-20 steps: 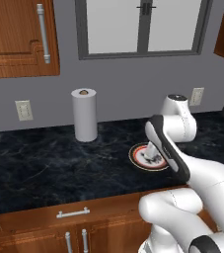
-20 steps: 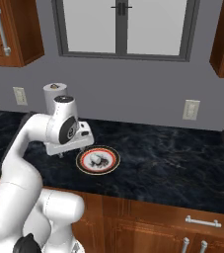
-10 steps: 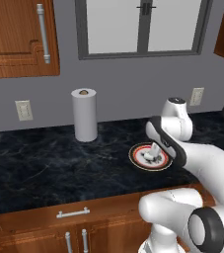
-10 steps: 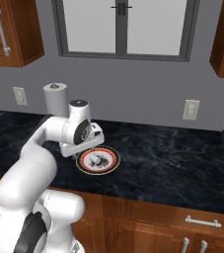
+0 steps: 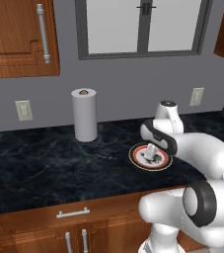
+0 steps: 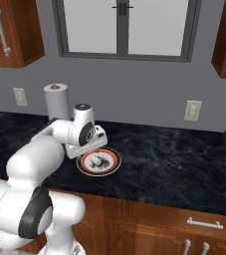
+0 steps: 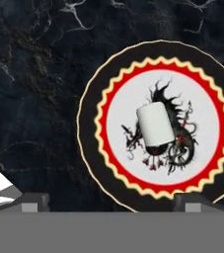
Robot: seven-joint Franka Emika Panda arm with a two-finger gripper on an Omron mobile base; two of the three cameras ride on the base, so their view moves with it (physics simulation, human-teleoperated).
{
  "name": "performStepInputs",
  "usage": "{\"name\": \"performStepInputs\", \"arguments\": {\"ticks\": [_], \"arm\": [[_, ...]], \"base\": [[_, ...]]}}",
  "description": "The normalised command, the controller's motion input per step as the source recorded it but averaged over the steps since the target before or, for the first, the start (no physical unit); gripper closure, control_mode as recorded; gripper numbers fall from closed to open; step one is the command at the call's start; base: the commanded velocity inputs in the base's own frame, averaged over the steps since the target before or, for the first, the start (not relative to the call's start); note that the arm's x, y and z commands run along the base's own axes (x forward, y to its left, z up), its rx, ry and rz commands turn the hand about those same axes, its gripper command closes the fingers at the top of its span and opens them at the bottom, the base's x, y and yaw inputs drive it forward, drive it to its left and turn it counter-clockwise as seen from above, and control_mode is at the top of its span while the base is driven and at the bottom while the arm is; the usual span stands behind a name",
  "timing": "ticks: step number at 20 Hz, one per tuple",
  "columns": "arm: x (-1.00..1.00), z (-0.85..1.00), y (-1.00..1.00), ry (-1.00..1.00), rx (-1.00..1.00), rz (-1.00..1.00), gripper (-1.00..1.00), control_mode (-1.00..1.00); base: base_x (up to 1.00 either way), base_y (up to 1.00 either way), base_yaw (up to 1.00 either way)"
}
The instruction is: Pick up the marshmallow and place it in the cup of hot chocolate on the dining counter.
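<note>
One tiny white stubby cylinder of marshmallow (image 7: 155,124) lies on one round plate (image 7: 91,148) with a black rim, a red zigzag ring and a dark figure on its white middle. One tall white paper-towel roll (image 5: 84,114) stands on the one black marbled stone worktop (image 5: 34,168). Two white wall outlets (image 5: 22,110) (image 5: 197,96) sit on the grey wall in the left base view. One window (image 6: 127,27) is above.

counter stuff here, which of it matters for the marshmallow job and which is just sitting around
Part of the job:
- marshmallow, lying on the plate
- gripper, open above it

Just there:
- plate, red-and-black rim
- paper-towel roll, upright near the wall
- wall outlets
</note>
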Motion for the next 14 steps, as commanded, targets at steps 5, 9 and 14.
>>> {"name": "performStepInputs", "arguments": {"ticks": [5, 9, 14], "arm": [[0.28, -0.41, 0.0, 0.0, -0.04, 0.0, -1.0, -1.0], [0.34, -0.34, 0.0, 0.0, 0.0, 0.01, -1.0, -1.0], [0.29, -0.19, 0.0, 0.04, 0.0, 0.05, -1.0, -1.0]], "base": [[0.0, 0.0, 0.0], [0.0, 0.0, 0.0], [0.0, 0.0, 0.0]]}}
